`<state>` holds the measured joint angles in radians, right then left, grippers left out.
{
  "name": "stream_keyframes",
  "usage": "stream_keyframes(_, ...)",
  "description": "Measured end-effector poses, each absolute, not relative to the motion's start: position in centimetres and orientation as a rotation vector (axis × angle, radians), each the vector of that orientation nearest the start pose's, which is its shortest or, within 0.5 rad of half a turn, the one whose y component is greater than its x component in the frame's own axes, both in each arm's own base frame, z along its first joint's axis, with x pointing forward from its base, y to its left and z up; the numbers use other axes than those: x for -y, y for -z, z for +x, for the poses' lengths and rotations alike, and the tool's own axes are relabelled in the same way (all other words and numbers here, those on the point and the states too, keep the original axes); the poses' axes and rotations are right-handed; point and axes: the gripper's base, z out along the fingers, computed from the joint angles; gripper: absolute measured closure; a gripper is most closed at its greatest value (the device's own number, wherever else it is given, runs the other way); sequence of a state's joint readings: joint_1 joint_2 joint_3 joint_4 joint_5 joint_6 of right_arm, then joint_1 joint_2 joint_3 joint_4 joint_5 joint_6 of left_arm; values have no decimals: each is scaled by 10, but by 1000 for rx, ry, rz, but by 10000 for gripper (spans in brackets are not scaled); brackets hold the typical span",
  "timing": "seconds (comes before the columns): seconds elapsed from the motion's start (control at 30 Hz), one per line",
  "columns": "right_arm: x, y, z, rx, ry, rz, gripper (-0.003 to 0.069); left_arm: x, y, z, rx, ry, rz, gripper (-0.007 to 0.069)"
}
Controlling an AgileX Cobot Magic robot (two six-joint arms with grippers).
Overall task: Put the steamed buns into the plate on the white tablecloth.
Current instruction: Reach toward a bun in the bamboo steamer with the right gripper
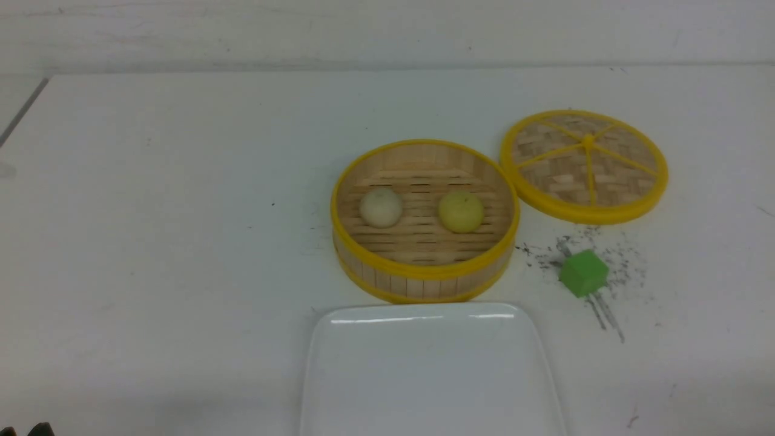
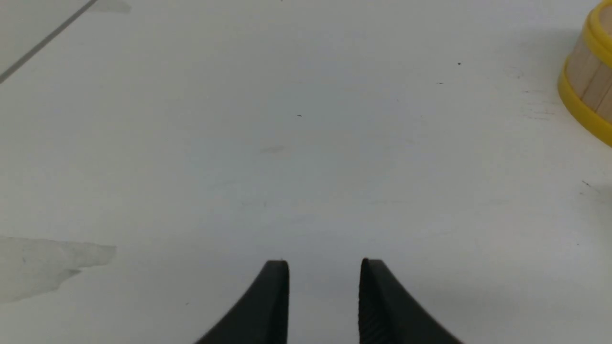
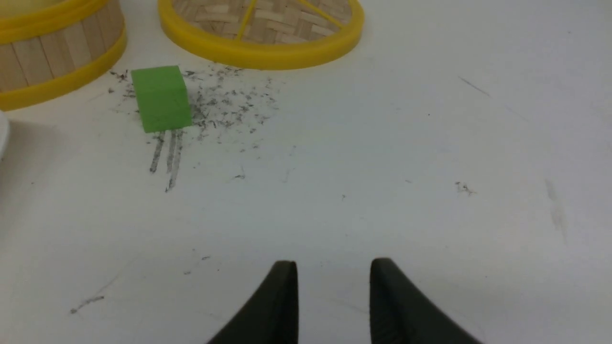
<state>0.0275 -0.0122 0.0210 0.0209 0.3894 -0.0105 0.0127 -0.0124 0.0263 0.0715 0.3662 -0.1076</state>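
Observation:
Two steamed buns lie side by side in the uncovered bamboo steamer (image 1: 424,278): an off-white bun (image 1: 380,207) on the left and a pale yellow bun (image 1: 461,211) on the right. Just in front of the steamer, the glossy white plate (image 1: 363,387) rests on the white tablecloth (image 1: 151,242) with nothing on it. My left gripper (image 2: 324,267) hovers open over bare cloth, well left of the steamer (image 2: 590,86). My right gripper (image 3: 333,267) is open too, over marked cloth short of the green cube (image 3: 161,98). Only a dark corner of the left gripper shows in the front view.
The steamer's woven lid (image 1: 584,163) lies flat to the right of the basket. A green cube (image 1: 583,272) sits below it among dark scribble marks (image 1: 605,254). The table's left edge runs at the far left (image 1: 24,109).

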Motion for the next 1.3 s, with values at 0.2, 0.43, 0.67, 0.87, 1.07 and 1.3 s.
stream_keyframes(0.2, -15, -179, 53, -1770, -650, 515, 419, -3, -172, 53, -1861, -4, -68, 384)
stream_keyframes(0.43, -17, -184, 53, -1683, -863, 694, 419, -3, -172, 53, -1861, -4, -68, 384)
stream_keyframes(0.67, -17, -184, 54, -1676, -861, 694, 419, -3, -172, 53, -1861, -4, -68, 384)
stream_keyframes(0.87, -16, -188, 54, -1659, -836, 668, 453, -3, -172, 53, -1861, 7, -79, 384)
stream_keyframes(1.07, -13, -233, 50, -1582, -684, 469, 625, 7, -175, 53, -1781, 520, -535, 384)
stream_keyframes(1.3, -16, -274, 68, -1988, -447, 309, 664, 12, -185, 55, -1567, 962, -906, 384)
